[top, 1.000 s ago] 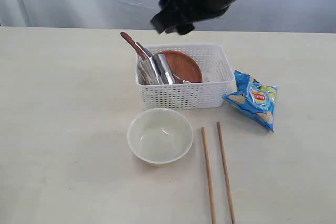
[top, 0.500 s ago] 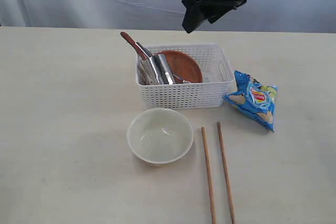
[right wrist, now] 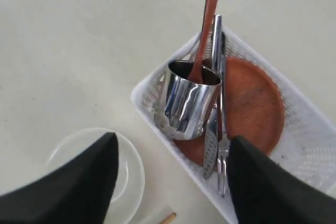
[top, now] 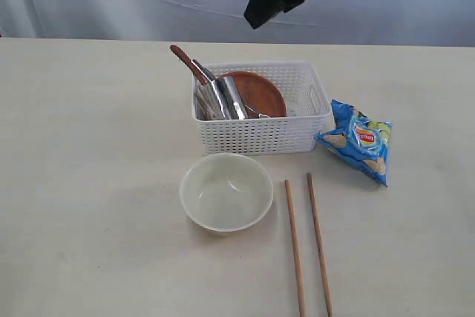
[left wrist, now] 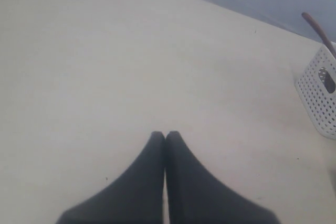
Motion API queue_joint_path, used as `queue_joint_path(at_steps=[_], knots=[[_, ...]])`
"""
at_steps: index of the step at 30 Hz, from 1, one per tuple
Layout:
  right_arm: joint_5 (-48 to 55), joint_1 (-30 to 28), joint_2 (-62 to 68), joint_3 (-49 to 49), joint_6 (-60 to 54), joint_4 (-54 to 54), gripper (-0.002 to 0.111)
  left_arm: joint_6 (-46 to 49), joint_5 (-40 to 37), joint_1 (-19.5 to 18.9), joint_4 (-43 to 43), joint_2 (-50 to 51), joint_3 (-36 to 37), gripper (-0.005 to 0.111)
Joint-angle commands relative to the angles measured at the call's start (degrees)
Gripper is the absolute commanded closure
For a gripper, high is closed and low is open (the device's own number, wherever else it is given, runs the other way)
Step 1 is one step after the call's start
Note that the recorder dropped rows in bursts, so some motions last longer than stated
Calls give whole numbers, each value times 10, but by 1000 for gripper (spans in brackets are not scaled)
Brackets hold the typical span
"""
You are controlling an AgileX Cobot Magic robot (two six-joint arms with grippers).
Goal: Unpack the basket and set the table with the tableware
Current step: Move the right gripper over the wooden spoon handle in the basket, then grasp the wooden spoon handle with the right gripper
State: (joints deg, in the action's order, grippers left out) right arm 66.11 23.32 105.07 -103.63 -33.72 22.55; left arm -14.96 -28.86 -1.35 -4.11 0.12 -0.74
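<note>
Far left, the left gripper (left wrist: pixel 165 136) hangs over bare table (top: pixel 89 146), its jaws pressed together and empty. Near the middle, a cream bowl (top: pixel 226 191) sits empty on the table just in front of the white basket (top: pixel 256 137).

The basket holds a steel cup (right wrist: pixel 186 100) tilted on its side with a dark wooden spoon (right wrist: pixel 208 14) poking out of it. It also holds a reddish-brown plate (right wrist: pixel 254 103) and a steel knife and fork (right wrist: pixel 217 51); which of those two is which is hard to tell.

The right gripper (right wrist: pixel 173 142) hovers high above the basket, jaws wide apart and holding nothing. It looks lined up on the spoon, so the next move calls for lowering and closing round its handle.

Right of the bowl lie two chopsticks (top: pixel 295 246), then a blue chips bag (top: pixel 356 141).
</note>
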Motion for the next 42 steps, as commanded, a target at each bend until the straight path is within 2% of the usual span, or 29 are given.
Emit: queue_joint_path(at_steps=[1, 4, 11, 25, 42], knots=[[-22, 28, 41, -23, -46, -5, 62, -1, 3, 4, -2, -1, 4, 107], [-10, 36, 85, -70, -46, -12, 53, -1, 3, 4, -2, -1, 4, 107], [-27, 38, 140, -108, -43, -19, 54, -1, 3, 4, -2, -1, 4, 107], [-457, 101, 263, -108, -21, 6, 54, -1, 3, 4, -2, -1, 4, 107], [-440, 102, 312, -108, -10, 5, 54, -1, 3, 4, -2, -1, 4, 107]])
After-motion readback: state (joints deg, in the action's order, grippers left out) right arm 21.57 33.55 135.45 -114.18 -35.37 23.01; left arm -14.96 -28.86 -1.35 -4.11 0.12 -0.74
